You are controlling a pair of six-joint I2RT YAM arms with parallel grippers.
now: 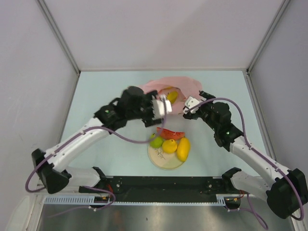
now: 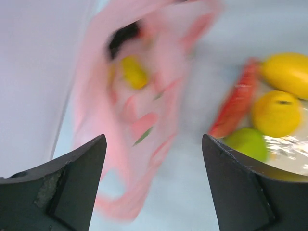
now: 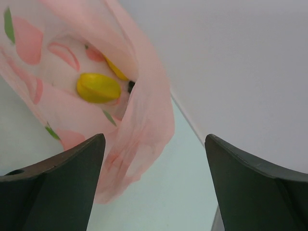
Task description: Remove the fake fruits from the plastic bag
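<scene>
plastic bag (image 1: 188, 85) at the far middle of the desk (image 1: 96, 89), pink and crinkled, mouth gaping toward the arms. not yet emptied: one yellow fruit (image 3: 98, 87) plain inside the mouth, a second yellow piece (image 3: 115, 70) behind, too hidden to name. just nearer than the bag, a cream plate (image 1: 155, 159) carrying a mango (image 1: 183, 149), a lemon (image 1: 169, 145), a green pear (image 1: 156, 142) and a watermelon slice (image 1: 169, 133); roughly midway through the job, by the look of things. left fingers (image 2: 72, 192) spread wide with nothing between, hovering high above the desk, well away from that yellow fruit. right fingers (image 3: 62, 192) equally wide and empty, just beside the bag's right edge.

for the reach ahead: pinch the bag's rim with the right fingers to hold the mouth open and stop any sliding. enter with the left fingers straight through the opening, low over the yellow fruit. close across the narrow middle, not the glossy rounded ends. keep clear of the thin film, to avoid dragging the whole bag along.

around everything, plain pale walls (image 1: 159, 33) on three sides. underneath, a smooth pale blue-green desk, probably slick under thin plastic.
</scene>
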